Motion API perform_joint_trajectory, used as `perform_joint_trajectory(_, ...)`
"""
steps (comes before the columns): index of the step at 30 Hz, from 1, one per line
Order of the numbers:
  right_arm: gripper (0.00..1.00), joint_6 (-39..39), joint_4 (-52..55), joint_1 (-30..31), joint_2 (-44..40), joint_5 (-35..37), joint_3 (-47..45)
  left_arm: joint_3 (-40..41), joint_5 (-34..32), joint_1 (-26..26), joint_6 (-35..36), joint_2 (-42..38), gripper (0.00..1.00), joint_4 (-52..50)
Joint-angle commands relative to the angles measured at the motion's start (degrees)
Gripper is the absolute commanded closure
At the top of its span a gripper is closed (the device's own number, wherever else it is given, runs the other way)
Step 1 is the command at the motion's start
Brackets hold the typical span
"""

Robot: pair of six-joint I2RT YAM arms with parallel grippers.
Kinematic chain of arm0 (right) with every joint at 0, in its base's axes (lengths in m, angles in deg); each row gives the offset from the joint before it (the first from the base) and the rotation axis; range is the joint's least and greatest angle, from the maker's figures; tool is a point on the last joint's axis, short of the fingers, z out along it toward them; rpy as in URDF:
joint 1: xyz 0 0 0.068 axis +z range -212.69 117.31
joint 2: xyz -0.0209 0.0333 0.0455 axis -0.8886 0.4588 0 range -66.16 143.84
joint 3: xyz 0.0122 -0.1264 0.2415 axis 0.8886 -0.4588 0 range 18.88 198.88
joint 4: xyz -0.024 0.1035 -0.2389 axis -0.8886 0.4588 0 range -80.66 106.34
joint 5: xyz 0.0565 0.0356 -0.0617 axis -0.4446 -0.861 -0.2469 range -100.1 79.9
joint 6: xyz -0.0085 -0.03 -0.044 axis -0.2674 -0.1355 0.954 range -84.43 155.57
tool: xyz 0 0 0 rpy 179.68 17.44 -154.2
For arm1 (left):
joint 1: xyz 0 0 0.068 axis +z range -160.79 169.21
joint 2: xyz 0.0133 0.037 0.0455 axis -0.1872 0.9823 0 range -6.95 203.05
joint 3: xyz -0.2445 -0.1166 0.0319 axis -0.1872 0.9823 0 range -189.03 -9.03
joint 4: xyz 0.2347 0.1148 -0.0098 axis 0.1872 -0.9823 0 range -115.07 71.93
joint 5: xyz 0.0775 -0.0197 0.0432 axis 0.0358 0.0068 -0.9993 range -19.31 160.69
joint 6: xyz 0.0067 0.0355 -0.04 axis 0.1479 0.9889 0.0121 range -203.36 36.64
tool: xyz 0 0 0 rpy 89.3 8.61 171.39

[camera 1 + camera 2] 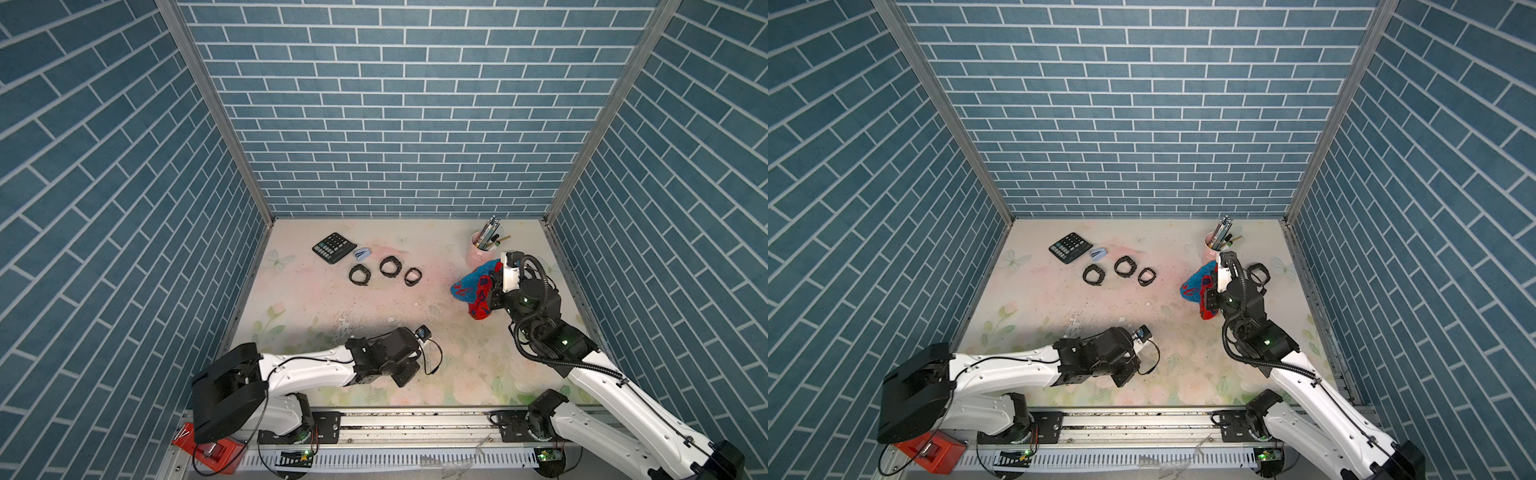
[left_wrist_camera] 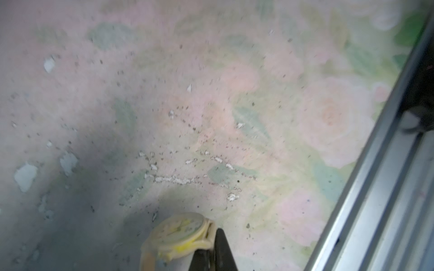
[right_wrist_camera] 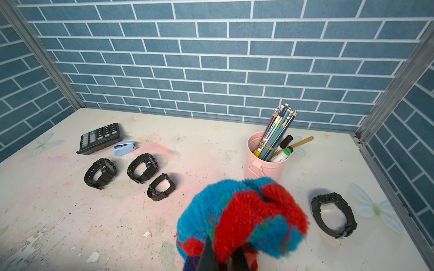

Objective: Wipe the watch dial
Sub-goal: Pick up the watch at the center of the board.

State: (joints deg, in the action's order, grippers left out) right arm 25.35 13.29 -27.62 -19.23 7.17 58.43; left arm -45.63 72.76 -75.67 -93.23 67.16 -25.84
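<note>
Near the front middle of the desk [image 1: 374, 307], the left claw [image 2: 211, 245] is clenched on the pale yellow watch [image 2: 180, 234] by its strap, just beside the case, with the dial exposed. The watch looks light and its glass slippery and easily scratched, so the strap is the safer hold. Farther back lie a calculator [image 1: 334, 247], a stapler [image 1: 362, 254] and three black watches [image 1: 390, 267], well clear. At right, the right claw [image 3: 223, 258] grips a soft cloth [image 3: 242, 215]. A cup [image 3: 264, 164] and a fourth black watch [image 3: 332, 218] crowd it.

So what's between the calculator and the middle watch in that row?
A small light-blue stapler lies there, close by the calculator, apart from the middle watch. The right wrist view shows it clearly.
</note>
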Motion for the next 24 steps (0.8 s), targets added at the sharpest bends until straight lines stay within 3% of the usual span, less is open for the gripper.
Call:
perform_joint_trajectory(1, 1.0, -0.7, -0.96, -0.34, -0.02, 0.12, -0.08, 1.64, 2.86, 0.19, 7.72, -4.75, 1.0, 7.18)
perform_joint_trajectory(8, 1.0, -0.38, -0.71, -0.44, 0.3, 0.56, -0.75, 6.05, 8.71, 0.14, 19.73, -11.77, 1.0, 24.88)
perform_joint_trajectory(12, 1.0, -0.28, 0.01, -0.62, 1.01, 0.61, -1.01, 3.36, 12.14, 0.33, 25.38, -10.85, 1.0, 25.5)
perform_joint_trajectory(17, 1.0, -0.52, 1.84, -0.78, 2.87, -1.16, -0.79, 1.19, 17.49, 1.6, 28.59, -9.38, 1.0, 27.78)
perform_joint_trajectory(24, 1.0, 2.22, 6.05, -1.25, 4.54, -3.4, 3.87, 3.95, 23.03, 5.89, 31.02, -4.7, 1.0, 40.59)
